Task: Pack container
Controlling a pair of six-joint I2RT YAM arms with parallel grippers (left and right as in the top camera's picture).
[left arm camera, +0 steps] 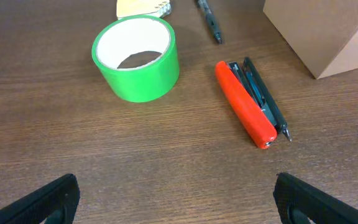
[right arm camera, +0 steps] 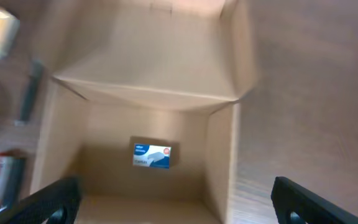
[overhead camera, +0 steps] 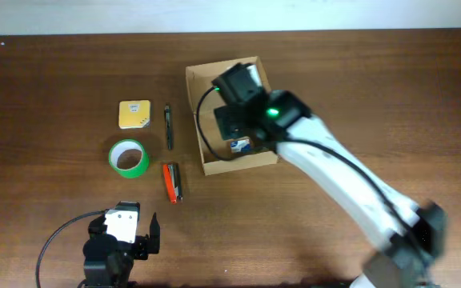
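The tan cardboard container (overhead camera: 206, 156) stands open at the table's middle, and my right gripper (overhead camera: 234, 84) hovers over it, open and empty. In the right wrist view my right gripper (right arm camera: 176, 202) looks down into the container (right arm camera: 148, 74), where a small blue-and-white box (right arm camera: 152, 155) lies on the floor. It also shows in the overhead view (overhead camera: 241, 145). My left gripper (overhead camera: 126, 232) is open and empty near the front edge; in its wrist view the open jaws (left arm camera: 179, 199) are above bare wood, short of the green tape roll (left arm camera: 137, 57) and red stapler (left arm camera: 244, 106).
Left of the container lie a yellow sticky-note pad (overhead camera: 134, 114), a dark pen (overhead camera: 168, 126), the green tape roll (overhead camera: 128, 157) and the red stapler (overhead camera: 170, 182) with a black pen (left arm camera: 266, 96) beside it. The container's corner (left arm camera: 328, 34) shows in the left wrist view.
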